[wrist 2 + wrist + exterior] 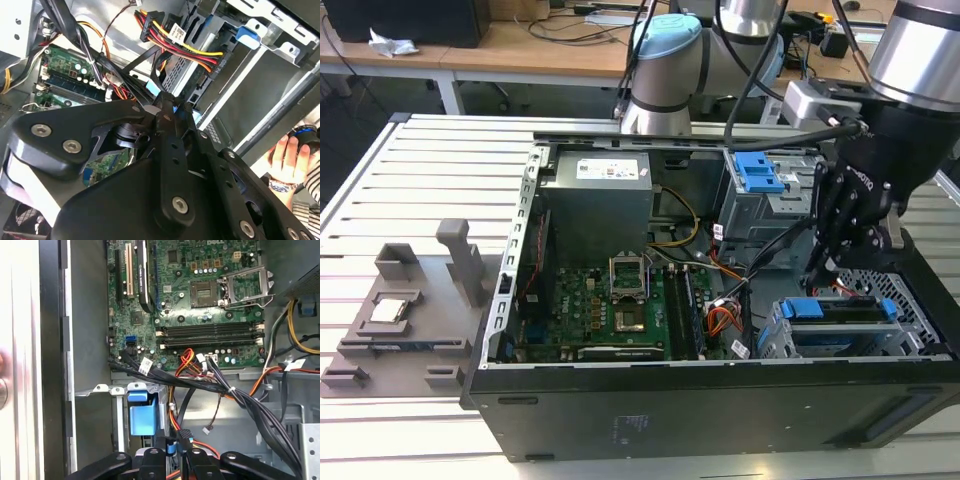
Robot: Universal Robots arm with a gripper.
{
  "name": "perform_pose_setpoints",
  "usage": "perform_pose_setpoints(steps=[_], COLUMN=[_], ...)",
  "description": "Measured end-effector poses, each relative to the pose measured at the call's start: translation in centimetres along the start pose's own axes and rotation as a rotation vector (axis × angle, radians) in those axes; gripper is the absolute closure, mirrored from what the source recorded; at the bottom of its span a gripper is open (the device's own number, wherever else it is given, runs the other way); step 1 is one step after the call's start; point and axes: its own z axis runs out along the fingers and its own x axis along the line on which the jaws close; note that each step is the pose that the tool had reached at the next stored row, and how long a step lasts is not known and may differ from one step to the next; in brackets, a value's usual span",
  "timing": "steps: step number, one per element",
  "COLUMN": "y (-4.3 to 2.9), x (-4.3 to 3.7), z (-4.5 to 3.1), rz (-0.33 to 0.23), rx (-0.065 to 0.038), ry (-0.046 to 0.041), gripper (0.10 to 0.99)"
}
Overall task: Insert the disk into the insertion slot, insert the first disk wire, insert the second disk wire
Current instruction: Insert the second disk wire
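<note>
The disk, in its blue caddy, lies inside the insertion slot, a perforated metal cage at the exterior view's right end of the open computer case. My black gripper hangs just above the disk's inner end. In both wrist views its fingers are a little apart at the tips, at a black disk wire whose connector sits at the fingertips. A blue tab of the caddy is beside it. A red-and-yellow wire bundle runs close past.
The motherboard and the power supply fill the case's middle. A taller cage with a blue latch stands behind the gripper. Loose cables cross the gap. A person's hand rests outside the case. A grey fixture lies on the table.
</note>
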Motion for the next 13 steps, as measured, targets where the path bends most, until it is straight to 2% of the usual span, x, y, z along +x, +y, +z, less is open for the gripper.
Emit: perform_pose_setpoints(steps=[3, 5, 6, 7, 11, 12, 13], y=[-0.01, -0.01, -0.01, -0.01, -0.01, -0.01, -0.04], x=[-0.02, -0.02, -0.02, -0.02, -0.02, 0.03, 0.35], z=[0.11, 0.11, 0.11, 0.11, 0.12, 0.11, 0.16], rz=[0.001, 0.001, 0.001, 0.001, 0.002, 0.002, 0.002], rx=[0.001, 0.001, 0.001, 0.001, 0.002, 0.002, 0.002], ry=[0.0131, 0.0187, 0.0231, 0.0258, 0.0357, 0.0365, 0.031], gripper=[0.847, 0.847, 0.859, 0.925, 0.941, 0.941, 0.941])
